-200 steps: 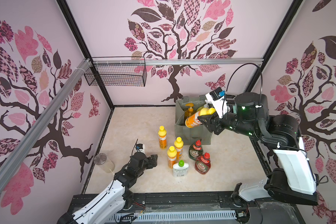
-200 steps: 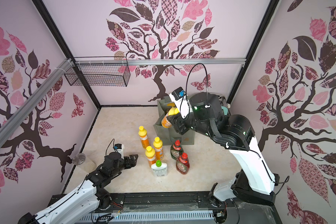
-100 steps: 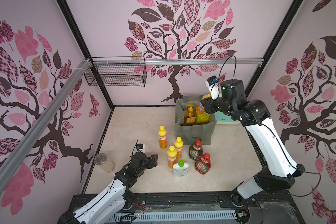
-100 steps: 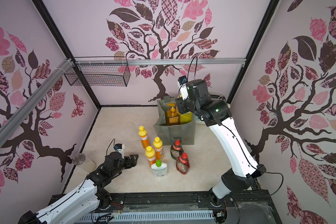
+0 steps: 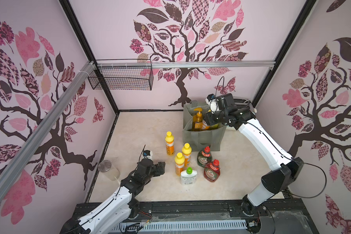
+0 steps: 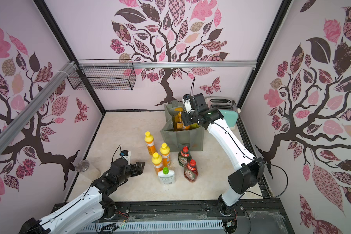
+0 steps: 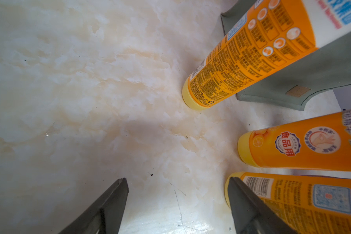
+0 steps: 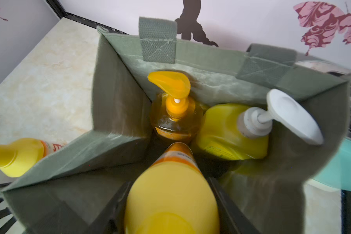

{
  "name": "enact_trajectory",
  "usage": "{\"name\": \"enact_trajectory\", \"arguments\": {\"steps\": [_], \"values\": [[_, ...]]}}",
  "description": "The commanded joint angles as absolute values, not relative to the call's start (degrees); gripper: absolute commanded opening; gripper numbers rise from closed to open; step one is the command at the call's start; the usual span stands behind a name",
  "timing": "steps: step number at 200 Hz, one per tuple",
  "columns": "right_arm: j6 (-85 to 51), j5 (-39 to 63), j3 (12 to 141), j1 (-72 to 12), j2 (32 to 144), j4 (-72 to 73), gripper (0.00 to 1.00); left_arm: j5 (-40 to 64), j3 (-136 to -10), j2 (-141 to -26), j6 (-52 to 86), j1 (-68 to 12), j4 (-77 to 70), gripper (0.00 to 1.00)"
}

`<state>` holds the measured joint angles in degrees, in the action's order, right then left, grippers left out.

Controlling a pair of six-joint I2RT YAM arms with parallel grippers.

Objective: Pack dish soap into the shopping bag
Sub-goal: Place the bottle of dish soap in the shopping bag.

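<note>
Held bottle: small orange dish soap bottle (image 8: 170, 202), gripped by the right jaws. Its yellow end faces the wrist and its orange body tilts down into the bag mouth. Contact with the bag floor cannot be told.
Shopping bag (image 5: 203, 139): upright and open, near the far edge of the table, right of the middle.
Bag contents: orange pump bottle (image 8: 175, 113) in a far corner, big yellow bottle (image 8: 227, 129) with a white pump beside it.
On the table: three small orange bottles (image 5: 169, 143) (image 5: 186, 154) (image 5: 179, 166), green Fairy bottle (image 5: 204, 158), red Fairy bottle (image 5: 212, 171) and white bottle (image 5: 188, 177). All are upright, clustered mid-table on the bag's near side.
Right arm (image 5: 259, 139): rises from the near right corner, elbow bent, forearm reaching far, wrist pitched down over the bag.
Right jaws: closed on the held bottle, one on each side.
Left arm (image 5: 118, 198): low, extended from the near left corner toward the cluster.
Left jaws: spread wide, empty, just above the table. One tip is just beside the nearest small orange bottle.
Left edge: glass jar (image 5: 108, 170) with a metal lid.
</note>
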<state>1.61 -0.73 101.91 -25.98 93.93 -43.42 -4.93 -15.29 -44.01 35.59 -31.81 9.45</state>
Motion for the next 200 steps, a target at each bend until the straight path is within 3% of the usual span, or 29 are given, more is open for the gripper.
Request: {"name": "enact_trajectory", "arguments": {"steps": [1,89,123,175,200], "values": [[1.6,0.2,103.1,-26.0,95.2,-33.7,0.13,-4.7,-15.2,-43.9,34.8,-31.9,8.3,0.83],[1.4,-1.5,97.0,-24.6,101.1,-28.8,0.14,-4.6,-15.2,-44.2,34.6,-31.9,8.1,0.83],[1.4,-1.2,95.3,-24.1,102.9,-28.0,0.2,-4.4,-15.3,-44.4,34.5,-32.0,8.1,0.83],[1.7,-0.5,94.9,-23.9,103.3,-28.6,0.49,-4.2,-15.5,-44.6,34.4,-31.9,8.0,0.83],[1.7,-0.4,97.3,-23.9,102.4,-30.4,0.7,-3.9,-15.8,-45.3,34.4,-32.0,8.0,0.83]]}}
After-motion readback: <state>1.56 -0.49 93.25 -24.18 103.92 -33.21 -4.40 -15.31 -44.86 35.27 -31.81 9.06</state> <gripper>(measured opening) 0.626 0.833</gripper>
